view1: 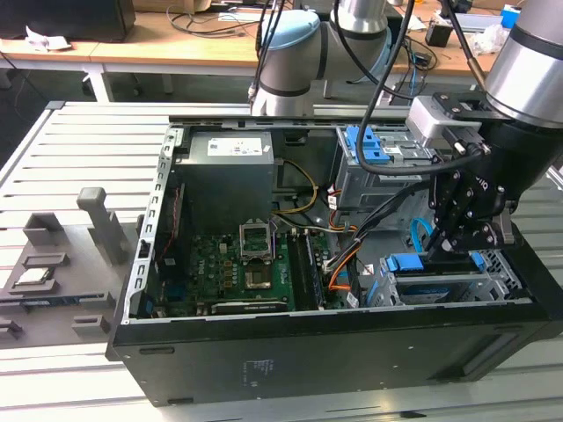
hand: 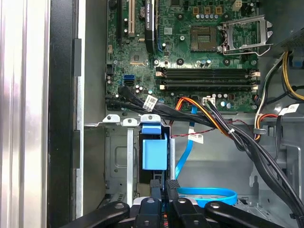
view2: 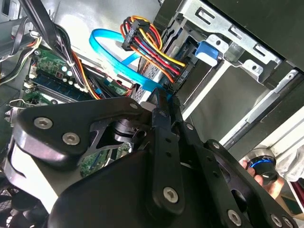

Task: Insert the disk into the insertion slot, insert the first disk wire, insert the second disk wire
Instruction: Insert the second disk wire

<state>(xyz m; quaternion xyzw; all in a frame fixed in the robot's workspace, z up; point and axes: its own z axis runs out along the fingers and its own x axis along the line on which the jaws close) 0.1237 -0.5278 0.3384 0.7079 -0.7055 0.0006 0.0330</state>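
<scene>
The disk sits inside the insertion slot (view1: pixel 440 287), a low grey metal bay in the case's corner at the exterior view's right. Its blue carrier bracket (view1: pixel 407 262) (hand: pixel 154 152) shows at the bay's mouth. My gripper (view1: pixel 450 249) (hand: pixel 164 186) (view2: pixel 164 99) hangs right at the disk's connector end, fingers drawn together on the end of a flat blue disk wire (view2: pixel 124 59) (hand: pixel 207 193) that loops away from them. A bundle of red, yellow and black wires (view2: pixel 154 45) runs down to the disk's edge beside the fingertips.
The taller grey cage with a blue latch (view1: pixel 365 145) stands behind the bay. The motherboard (view1: pixel 237 264) (hand: pixel 199 52) and black cable bundles (hand: pixel 247 142) fill the case's middle. A hand holding a round black object (view2: pixel 262 167) shows beyond the case wall.
</scene>
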